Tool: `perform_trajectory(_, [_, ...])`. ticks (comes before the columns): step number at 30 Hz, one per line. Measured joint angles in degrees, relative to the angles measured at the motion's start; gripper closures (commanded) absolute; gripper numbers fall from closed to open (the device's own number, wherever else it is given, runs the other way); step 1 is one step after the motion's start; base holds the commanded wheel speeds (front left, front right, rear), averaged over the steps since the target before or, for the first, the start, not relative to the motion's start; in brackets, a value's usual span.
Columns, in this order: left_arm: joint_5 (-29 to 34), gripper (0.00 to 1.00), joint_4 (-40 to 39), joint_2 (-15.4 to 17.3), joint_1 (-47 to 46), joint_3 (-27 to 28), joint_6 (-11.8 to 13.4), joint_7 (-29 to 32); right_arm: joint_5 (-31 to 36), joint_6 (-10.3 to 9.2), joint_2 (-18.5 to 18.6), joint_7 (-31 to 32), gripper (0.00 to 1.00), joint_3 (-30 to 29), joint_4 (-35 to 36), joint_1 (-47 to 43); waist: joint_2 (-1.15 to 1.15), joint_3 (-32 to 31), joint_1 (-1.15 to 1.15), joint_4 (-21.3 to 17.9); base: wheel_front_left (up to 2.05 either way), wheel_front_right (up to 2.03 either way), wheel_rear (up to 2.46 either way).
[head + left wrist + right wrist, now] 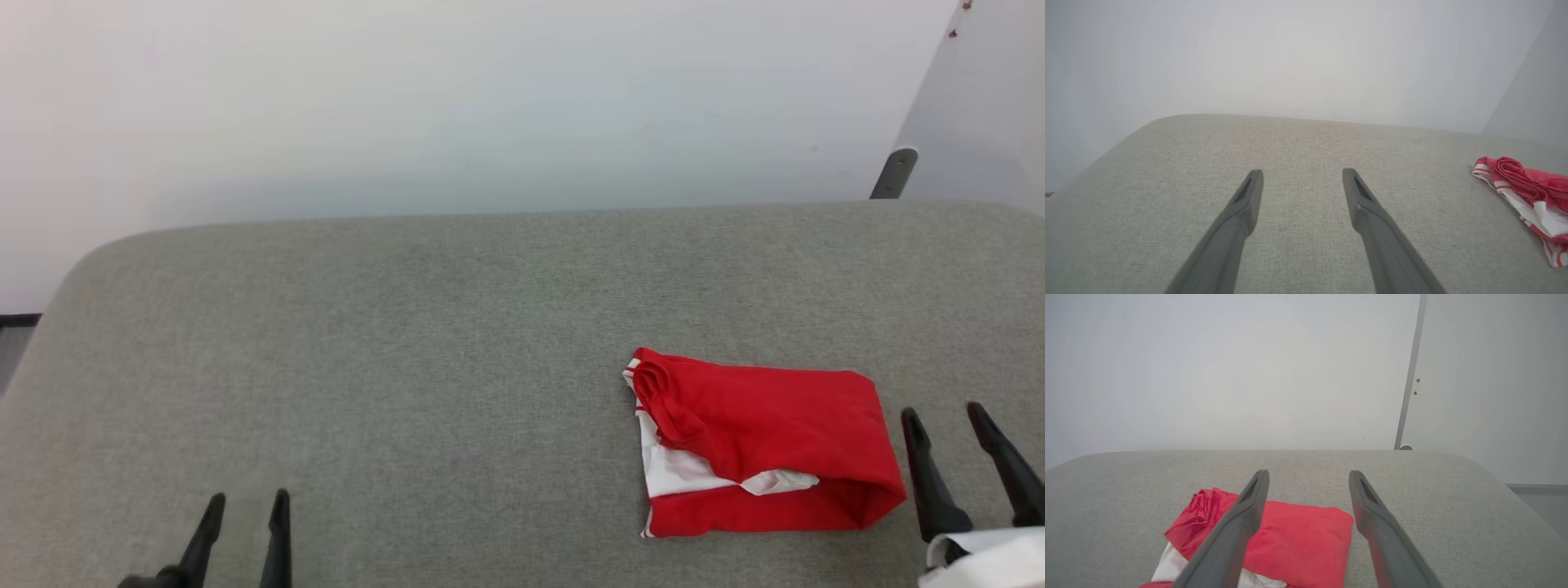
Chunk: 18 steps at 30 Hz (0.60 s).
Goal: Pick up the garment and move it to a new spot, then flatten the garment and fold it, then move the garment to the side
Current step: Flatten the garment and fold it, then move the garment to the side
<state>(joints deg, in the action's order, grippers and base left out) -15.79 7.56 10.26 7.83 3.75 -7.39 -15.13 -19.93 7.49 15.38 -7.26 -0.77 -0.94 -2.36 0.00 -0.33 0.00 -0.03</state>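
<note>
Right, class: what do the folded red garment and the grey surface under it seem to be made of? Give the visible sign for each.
Garment: soft knit cloth, probably jersey, matte; it folds into rounded rolls and limp creases, with white panels showing.
Grey surface: woven upholstery fabric, seemingly over padding, matte; a fine weave grain shows and its corners are rounded.

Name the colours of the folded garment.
The garment is red and white, with striped trim; clearest in the left wrist view.
</note>
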Motion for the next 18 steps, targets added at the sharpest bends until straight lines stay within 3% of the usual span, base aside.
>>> perform_trajectory(9, [1.99,0.0,-4.49,-1.02,3.63,1.36,0.0,0.0,1.66,0.0,-3.01,3.53,0.0,-4.11,8.61,-6.5,0.0,0.14,0.0,0.94,0.0,0.0,0.0])
perform_trajectory(18, [2.49,0.0,-5.47,-1.38,4.03,0.87,0.0,0.0,1.27,0.0,-3.71,4.87,0.0,-4.27,11.03,-7.89,0.0,0.22,0.0,0.6,0.0,0.0,0.0])
